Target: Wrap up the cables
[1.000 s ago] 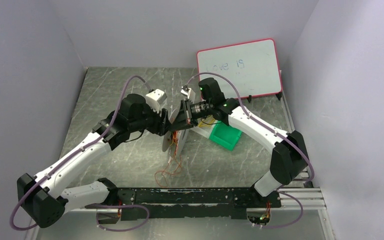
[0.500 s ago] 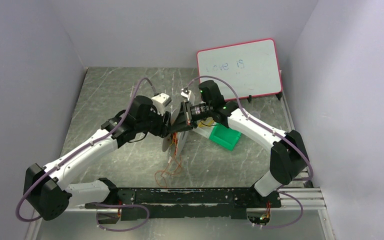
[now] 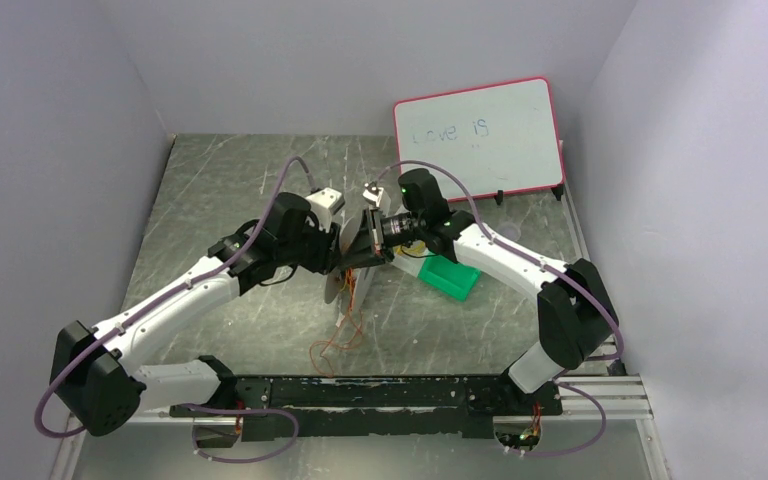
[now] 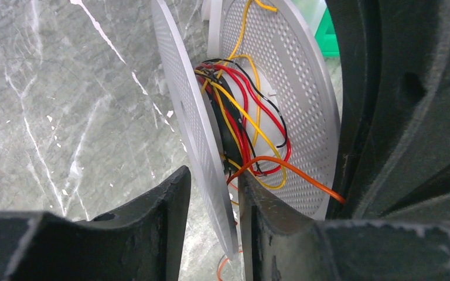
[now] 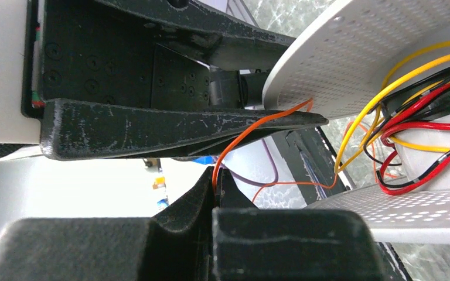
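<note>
A white perforated spool [image 3: 337,272] stands on edge mid-table between both grippers. My left gripper [image 3: 332,258] straddles its near flange [image 4: 208,170]; the right finger presses the flange and a slim gap shows at the left finger. Red, yellow and black wires [image 4: 241,132] sit on the hub. The thin orange cable [image 4: 296,171] leaves the hub and runs to my right gripper [image 5: 214,178], which is shut on it [image 5: 241,139] beside the spool's flange [image 5: 351,47]. In the top view my right gripper [image 3: 356,258] is against the spool, and loose orange cable [image 3: 338,340] lies on the table below.
A pink-framed whiteboard [image 3: 480,135] leans at the back right. A green box [image 3: 450,272] sits just right of the spool under the right arm. A black rail [image 3: 400,392] runs along the near edge. Grey walls close in both sides.
My left gripper has moved down a little by the spool. My right wrist has edged slightly left. The spool stays in place.
</note>
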Controlling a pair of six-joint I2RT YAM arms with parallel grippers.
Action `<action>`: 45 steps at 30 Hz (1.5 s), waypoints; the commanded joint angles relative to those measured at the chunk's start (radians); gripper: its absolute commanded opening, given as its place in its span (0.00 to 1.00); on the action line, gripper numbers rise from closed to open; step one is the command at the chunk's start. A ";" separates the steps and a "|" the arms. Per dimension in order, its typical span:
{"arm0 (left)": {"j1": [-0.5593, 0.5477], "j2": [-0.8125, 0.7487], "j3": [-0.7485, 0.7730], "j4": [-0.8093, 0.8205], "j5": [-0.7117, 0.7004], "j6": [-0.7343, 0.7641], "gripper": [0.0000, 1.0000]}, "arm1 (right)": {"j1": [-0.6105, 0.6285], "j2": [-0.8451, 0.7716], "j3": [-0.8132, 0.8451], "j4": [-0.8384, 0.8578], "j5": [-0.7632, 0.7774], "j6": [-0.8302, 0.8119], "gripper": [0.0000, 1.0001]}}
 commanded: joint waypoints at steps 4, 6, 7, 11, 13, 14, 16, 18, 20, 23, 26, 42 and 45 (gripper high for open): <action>-0.021 0.017 0.009 -0.021 -0.055 0.002 0.37 | -0.006 0.000 -0.026 0.123 -0.002 0.080 0.00; -0.024 0.017 0.009 -0.024 -0.074 0.003 0.34 | -0.006 -0.002 -0.033 0.142 0.002 0.094 0.00; -0.026 0.017 0.009 -0.027 -0.084 0.002 0.32 | -0.005 -0.001 -0.037 0.153 0.002 0.101 0.00; -0.031 0.016 0.010 -0.033 -0.102 0.002 0.26 | -0.006 -0.003 -0.042 0.174 0.006 0.119 0.00; -0.032 0.015 0.012 -0.035 -0.109 0.003 0.15 | -0.004 -0.005 -0.044 0.184 0.009 0.125 0.00; -0.032 0.013 0.012 -0.035 -0.114 0.003 0.10 | -0.004 -0.004 -0.045 0.185 0.011 0.127 0.00; -0.033 0.010 0.010 -0.033 -0.115 0.003 0.07 | 0.002 -0.003 -0.051 0.197 0.012 0.134 0.00; -0.033 0.008 0.010 -0.032 -0.114 0.002 0.07 | 0.007 -0.002 -0.064 0.215 0.016 0.148 0.00; -0.034 0.004 0.009 -0.032 -0.118 0.002 0.07 | 0.006 -0.001 -0.075 0.231 0.021 0.157 0.00; -0.035 -0.011 0.004 -0.029 -0.125 0.005 0.07 | 0.006 0.000 -0.080 0.230 0.032 0.158 0.03; -0.038 -0.029 0.000 -0.027 -0.137 0.009 0.07 | 0.007 -0.001 -0.059 0.187 0.048 0.125 0.08; -0.121 -0.112 0.045 -0.131 -0.179 0.017 0.07 | -0.020 -0.076 0.143 -0.286 0.397 -0.278 0.12; -0.127 -0.127 0.069 -0.170 -0.180 0.021 0.07 | -0.021 -0.106 0.154 -0.336 0.496 -0.353 0.11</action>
